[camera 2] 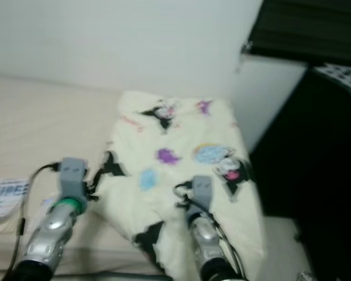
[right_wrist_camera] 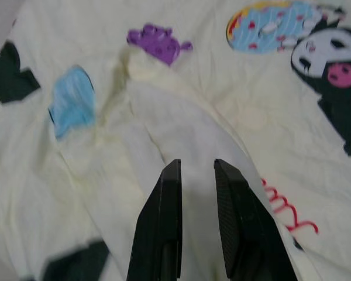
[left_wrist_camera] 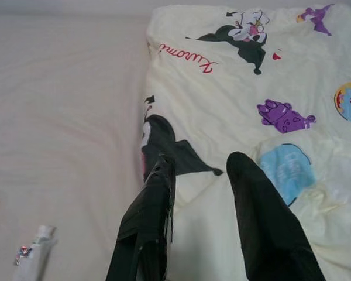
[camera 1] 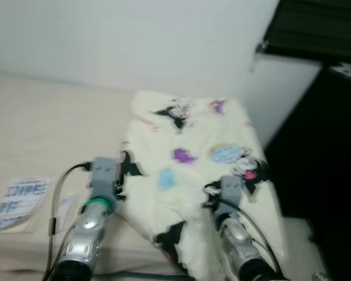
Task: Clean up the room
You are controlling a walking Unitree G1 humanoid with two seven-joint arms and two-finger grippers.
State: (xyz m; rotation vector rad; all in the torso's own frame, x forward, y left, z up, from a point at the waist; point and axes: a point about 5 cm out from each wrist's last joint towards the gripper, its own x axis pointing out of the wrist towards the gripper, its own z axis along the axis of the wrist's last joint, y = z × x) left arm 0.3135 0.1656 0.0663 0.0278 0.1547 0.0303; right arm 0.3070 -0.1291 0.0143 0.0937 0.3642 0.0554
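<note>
Two grippers work one cream blanket [camera 1: 193,146] w/ cartoon prints, spread over the rt side of a beige bed [camera 1: 41,129], its far edge near the white wall [camera 1: 134,41], its rt edge hanging beside a dark cabinet [camera 1: 327,152]. Prints incl. a black-and-white character w/ pink face [right_wrist_camera: 333,64], a purple figure [left_wrist_camera: 284,115], a light-blue patch [right_wrist_camera: 73,102] and red script [left_wrist_camera: 187,57]. Fabric is rumpled, w/ a raised fold running down the middle toward the robot. Left gripper [left_wrist_camera: 202,170] sits at the blanket's left edge, fingers [left_wrist_camera: 149,222] parted, tips well above the cloth by a black print; nothing seen clamped btwn them. Right gripper [right_wrist_camera: 197,170] is over the raised fold nearer the rt side, fingers [right_wrist_camera: 234,216] apart by a narrow gap w/ cream cloth showing in it; can't tell if the fold is pinched or just beneath. Both silver arms reach in from the near edge, the left one w/ a green ring at its wrist. Left of the blanket, on bare mattress, lies a small white tube [left_wrist_camera: 35,254]; further left, a printed paper w/ blue lettering [camera 1: 17,202]. Head views are blurred.
</note>
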